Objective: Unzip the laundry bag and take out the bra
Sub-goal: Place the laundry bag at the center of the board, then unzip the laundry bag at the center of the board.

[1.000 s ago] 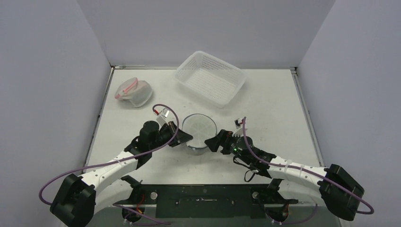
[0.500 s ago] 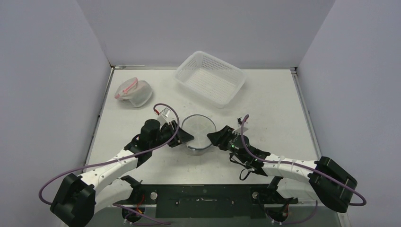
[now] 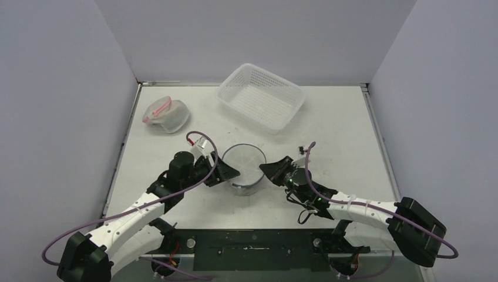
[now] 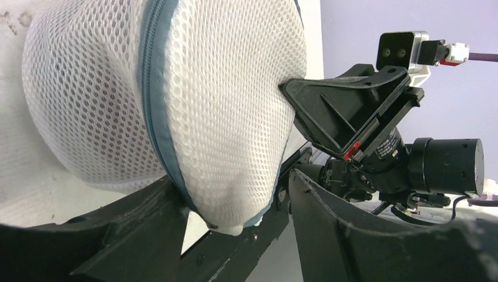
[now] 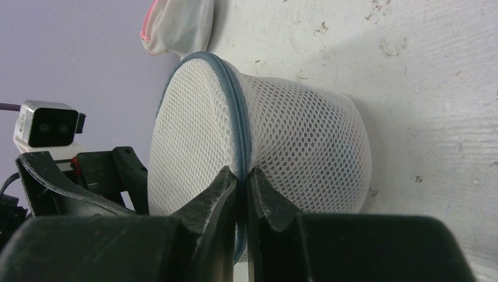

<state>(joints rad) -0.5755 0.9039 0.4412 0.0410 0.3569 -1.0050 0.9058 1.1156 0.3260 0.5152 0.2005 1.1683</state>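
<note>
Standing drum-shaped just nearside of the basket [image 3: 261, 97], the white mesh laundry bag [image 3: 246, 167] had its 1 grey-blue zipper [image 5: 238, 117] pinched by the right gripper [image 5: 242, 173], the left gripper [image 4: 235, 197] gaping wide astride its rim.

Mesh laundry bag [image 3: 245, 167] between left arm [image 3: 147, 202] and right arm [image 3: 352, 205], white basket [image 3: 261, 97] behind, pink-trimmed bundle [image 3: 166, 114] far left.

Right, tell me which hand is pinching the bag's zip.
The right hand: its fingers are closed on the grey zip of the bag. The left hand is spread, straddling the bag's edge.
</note>
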